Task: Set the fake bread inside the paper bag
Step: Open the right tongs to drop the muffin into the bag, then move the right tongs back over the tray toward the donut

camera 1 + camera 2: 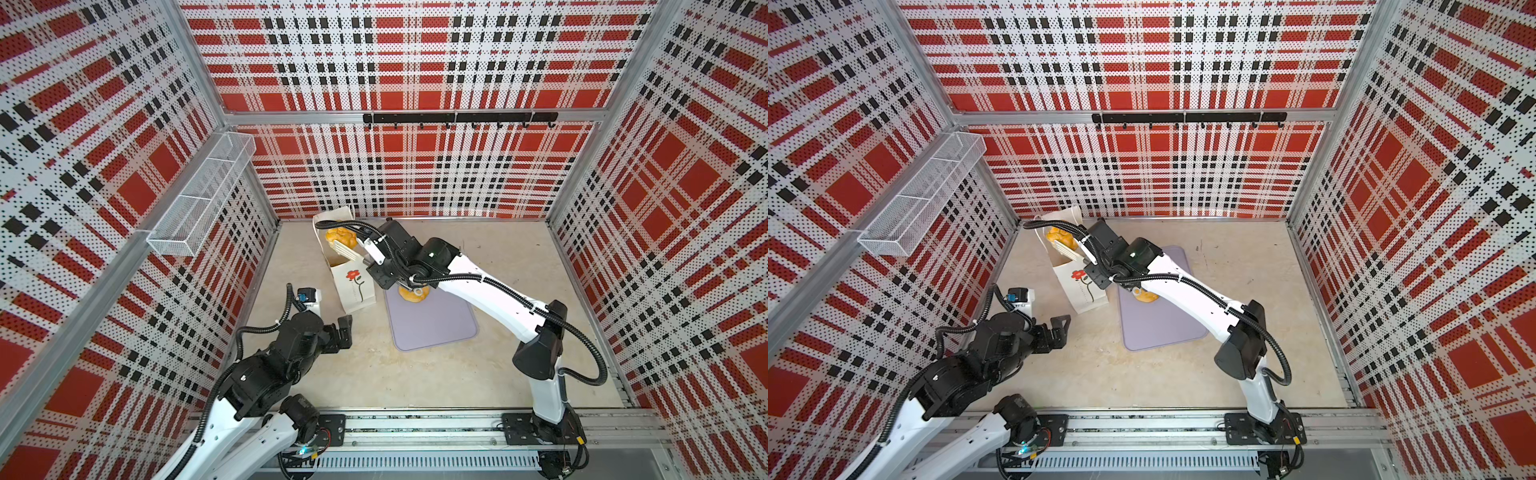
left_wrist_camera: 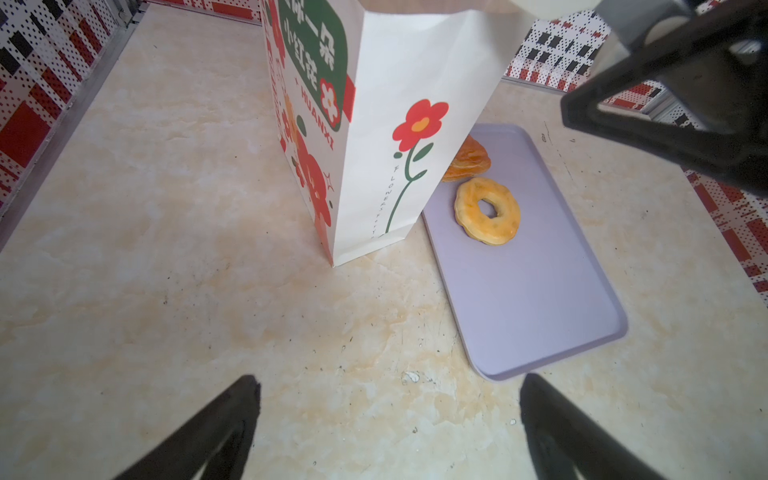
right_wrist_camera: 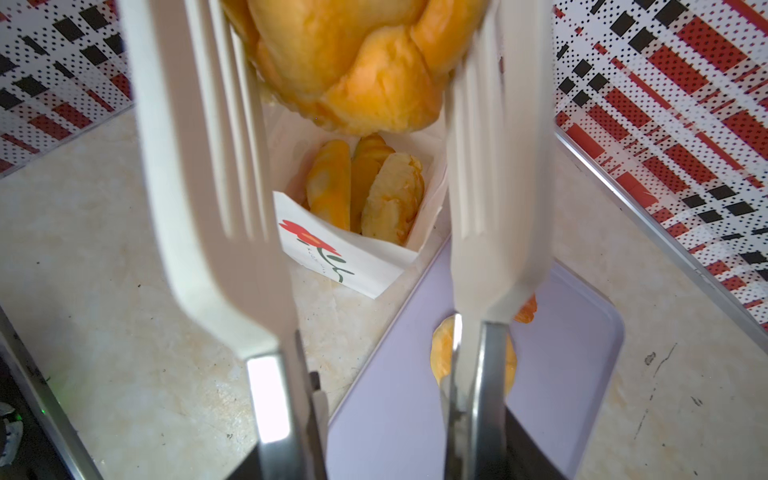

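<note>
Fake bread (image 2: 505,216) lies beyond the wide-open, empty left pincer (image 2: 388,382): a ring doughnut (image 2: 467,205) and flaky pastry (image 2: 469,160) on the lilac tray (image 2: 540,291). Farther off, the right pincer (image 1: 368,257) clamps white tongs (image 3: 199,187) holding a croissant (image 3: 353,62) over the upright, part-filled paper bag (image 1: 357,291). Released off-centre, it may catch the rim and tip the unsteadied bag.

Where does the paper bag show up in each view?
Top view: paper bag standing just left of centre.
Top view: bag, same spot.
Left wrist: upper middle, upright, flower facing the camera.
Right wrist: centre, looking down into its open mouth.
Shared landmark: purple tray beside it.
</note>
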{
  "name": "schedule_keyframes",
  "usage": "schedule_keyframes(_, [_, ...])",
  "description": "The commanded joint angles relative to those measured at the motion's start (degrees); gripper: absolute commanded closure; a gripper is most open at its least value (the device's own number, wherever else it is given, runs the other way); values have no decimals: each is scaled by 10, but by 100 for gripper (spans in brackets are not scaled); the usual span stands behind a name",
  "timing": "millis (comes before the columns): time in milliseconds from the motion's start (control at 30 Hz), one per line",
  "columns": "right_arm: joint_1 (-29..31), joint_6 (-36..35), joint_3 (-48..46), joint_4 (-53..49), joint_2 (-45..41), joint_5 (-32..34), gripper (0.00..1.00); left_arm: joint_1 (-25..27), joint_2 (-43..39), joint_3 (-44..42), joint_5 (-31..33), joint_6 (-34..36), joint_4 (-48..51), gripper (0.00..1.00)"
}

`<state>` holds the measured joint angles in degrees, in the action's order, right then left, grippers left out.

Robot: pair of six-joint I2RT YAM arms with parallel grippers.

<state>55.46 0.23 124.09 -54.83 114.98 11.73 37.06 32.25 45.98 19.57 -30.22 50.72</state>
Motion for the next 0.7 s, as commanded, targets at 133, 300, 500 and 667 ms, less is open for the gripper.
schedule_keyframes(133, [-1, -9, 22, 19, -18, 11, 39, -5, -5, -6, -3, -6, 6, 1])
schedule_keyframes(300, [-1, -9, -9, 27, -47, 14, 38, -4, -3, -7, -11, -11, 5, 1])
schedule_keyframes(500, [-1, -4, -70, 52, -99, 27, 38, -2, -10, -8, -15, -18, 5, 1])
schedule_keyframes(667, [-3, 3, -110, 59, -126, 36, 39, 10, -24, -20, -8, -30, 4, 1])
